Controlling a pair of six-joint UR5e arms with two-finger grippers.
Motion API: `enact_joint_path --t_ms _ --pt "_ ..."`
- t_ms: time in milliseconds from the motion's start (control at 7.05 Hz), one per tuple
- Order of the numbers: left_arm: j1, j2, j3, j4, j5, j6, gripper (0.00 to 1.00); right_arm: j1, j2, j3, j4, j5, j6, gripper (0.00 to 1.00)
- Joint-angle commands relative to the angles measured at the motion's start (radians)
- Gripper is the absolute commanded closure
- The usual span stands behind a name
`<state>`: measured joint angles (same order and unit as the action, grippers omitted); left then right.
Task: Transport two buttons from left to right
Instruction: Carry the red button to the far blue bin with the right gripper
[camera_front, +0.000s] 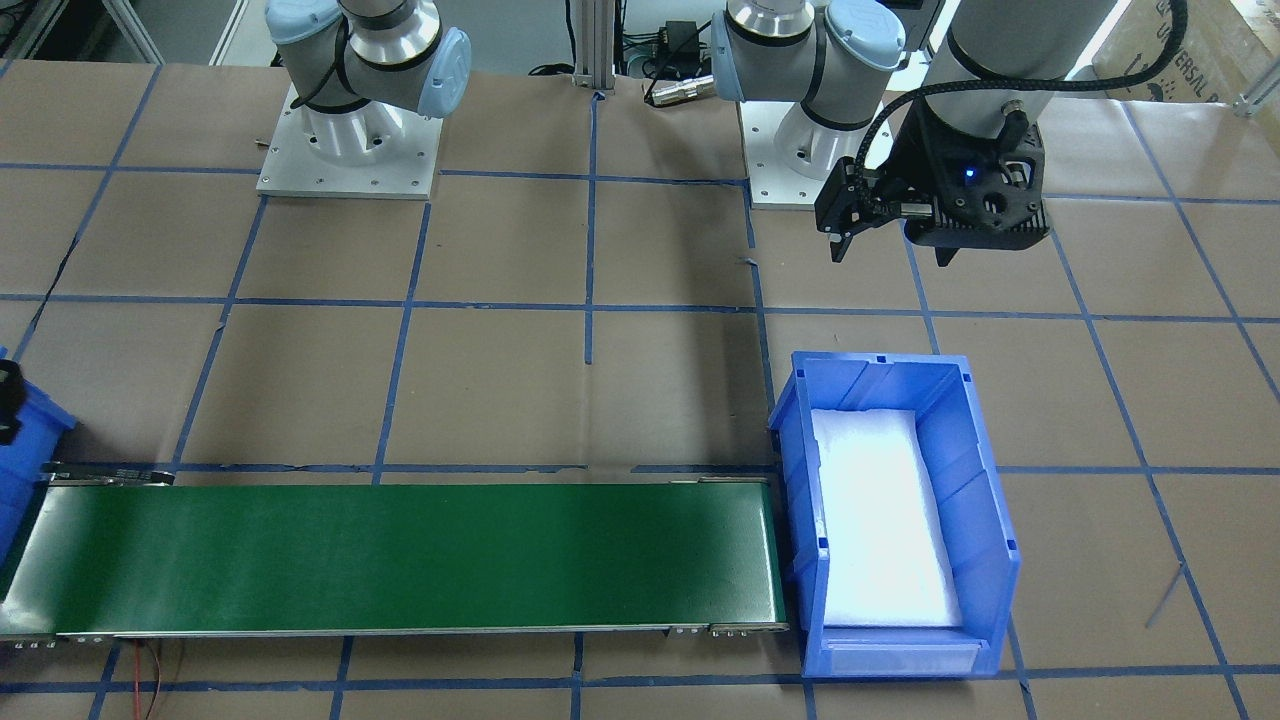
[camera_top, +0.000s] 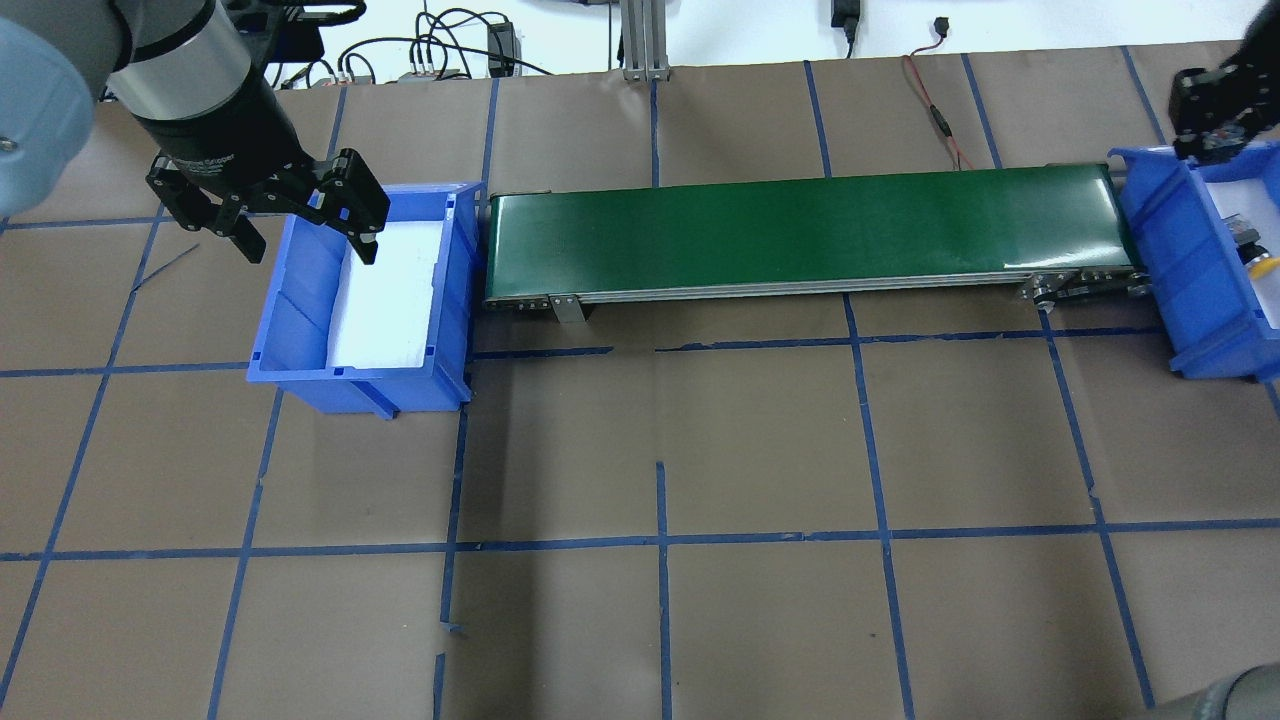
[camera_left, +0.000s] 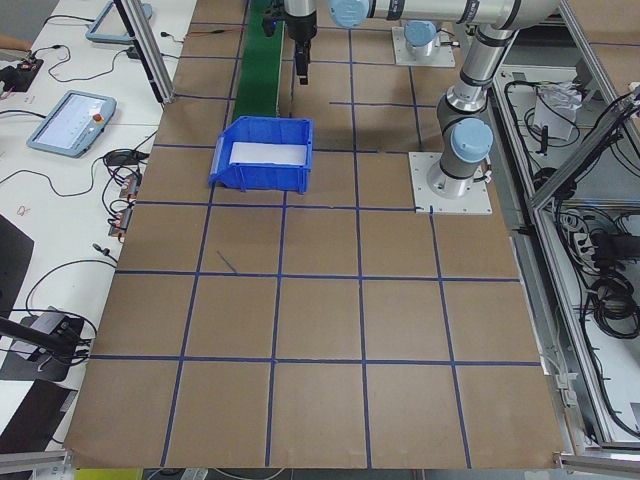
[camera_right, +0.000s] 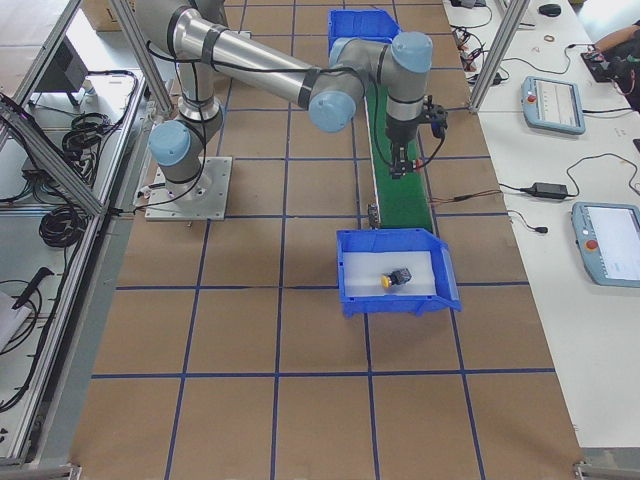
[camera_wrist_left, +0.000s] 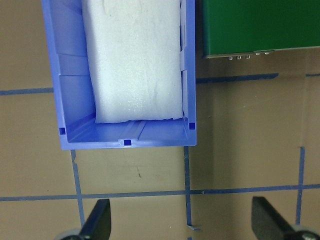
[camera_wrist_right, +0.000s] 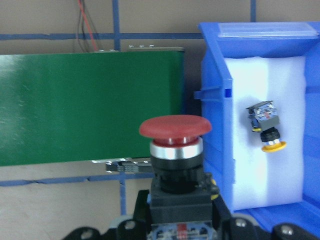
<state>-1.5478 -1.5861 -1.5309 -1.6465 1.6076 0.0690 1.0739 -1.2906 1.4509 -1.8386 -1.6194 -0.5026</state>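
**q:** where's the red one relative to the claw right now?

**me:** on my feeds the right gripper (camera_top: 1212, 125) is clamped on the red button (camera_wrist_right: 175, 127). The fingers grip its black body and the cap sticks out past the tips. It hangs in the air by the right end of the belt (camera_top: 800, 235), just beside the right bin (camera_wrist_right: 215, 65). I can't tell if it's over the rim or short of it, my views don't agree

**q:** and the yellow one?

**me:** the yellow button (camera_wrist_right: 266, 131) is lying on its side on the white foam (camera_wrist_right: 250, 175) inside the right bin, well apart from the gripper

**q:** left arm doing anything?

**me:** the left gripper (camera_top: 300, 225) has its jaws spread wide. It hovers above the table (camera_top: 760, 440), just off the end of the left bin (camera_top: 300, 290) that faces the robot bases. That bin shows a white pad (camera_top: 385, 290)

**q:** what's the setup around it like?

**me:** the table is covered in brown paper with a grid of blue tape (camera_top: 660, 540). The green belt runs straight between the two blue bins, one bin butted up at each end. Past the far edge there are white benches with pendants (camera_right: 552, 105) and loose cables, plus aluminium frame posts around the cell
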Motion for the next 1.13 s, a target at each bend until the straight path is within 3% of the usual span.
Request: enact_joint_path --t_ms 0,284,567,992 --pt "0.0 0.0 0.0 -0.001 0.0 0.0 0.0 -0.155 0.15 -0.044 -0.055 0.059 -0.242 0.95" --pt "0.0 0.0 0.0 -0.001 0.0 0.0 0.0 -0.161 0.2 -0.073 -0.068 0.055 -0.304 0.95" --pt "0.002 0.0 0.0 0.0 0.0 0.0 0.0 -0.178 0.336 -0.137 -0.154 0.059 -0.355 0.95" --pt "0.002 0.0 0.0 0.0 0.0 0.0 0.0 -0.18 0.375 -0.145 -0.172 0.062 -0.308 0.94"
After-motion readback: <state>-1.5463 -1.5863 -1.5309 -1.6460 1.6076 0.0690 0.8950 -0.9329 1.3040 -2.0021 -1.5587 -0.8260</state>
